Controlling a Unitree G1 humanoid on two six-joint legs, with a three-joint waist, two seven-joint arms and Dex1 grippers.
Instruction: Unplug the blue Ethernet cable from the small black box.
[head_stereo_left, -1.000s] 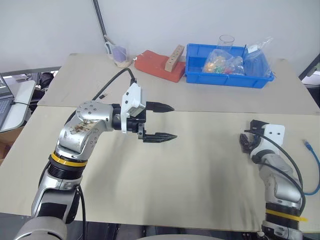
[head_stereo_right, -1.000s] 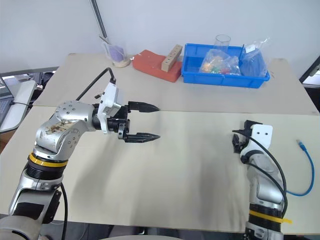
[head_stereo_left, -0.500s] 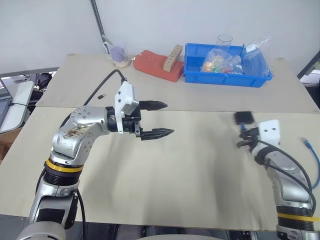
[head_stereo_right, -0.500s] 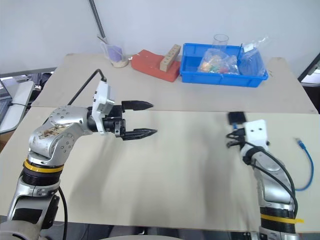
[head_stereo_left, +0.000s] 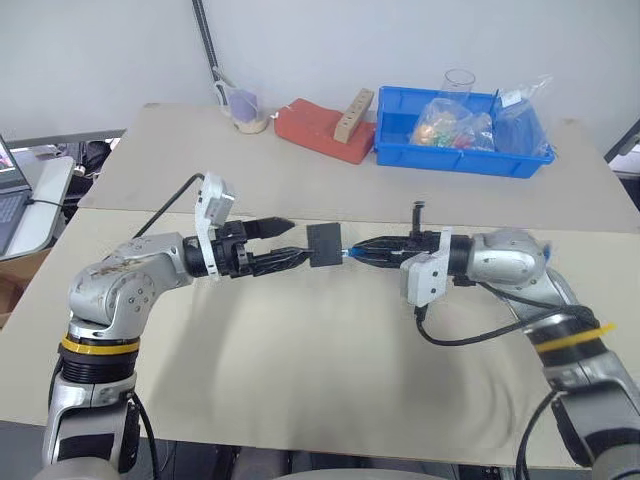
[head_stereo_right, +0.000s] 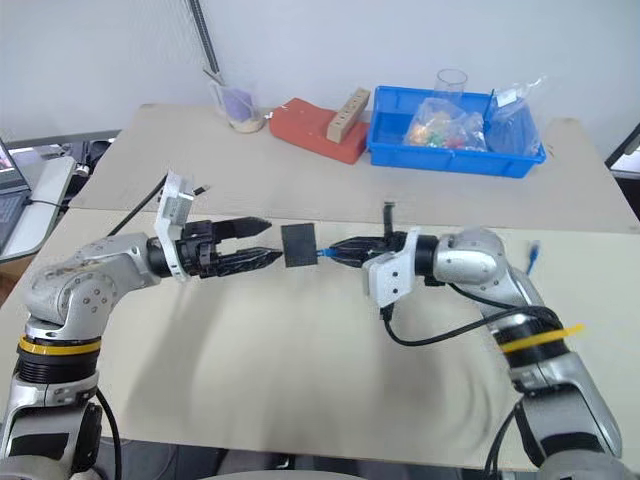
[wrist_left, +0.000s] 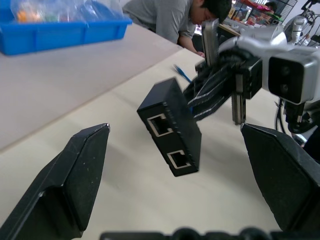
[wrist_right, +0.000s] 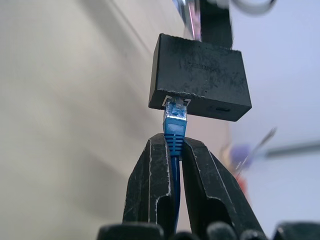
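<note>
Spanning 2 pushed-together beige tables (head_stereo_left: 300, 390), grey wall (head_stereo_left: 100, 50) behind.

Layout, from my head camera. Centre, above the table (head_stereo_left: 300, 390): the small black box (head_stereo_left: 325, 245), held off the surface. At its 9 o'clock: my left gripper (head_stereo_left: 280, 243), jaws apart, just beside the box, not touching. At its 3 o'clock: my right gripper (head_stereo_left: 363, 249), clamped on the blue Ethernet cable (wrist_right: 174, 131), whose plug sits in the box. At 11 o'clock, far edge: cup (head_stereo_left: 246, 106); at 12 o'clock, block (head_stereo_left: 325, 128) with a strip (head_stereo_left: 351, 110) lying on it; at 2 o'clock, bin (head_stereo_left: 462, 160) with bags (head_stereo_left: 440, 123) in it.
</note>
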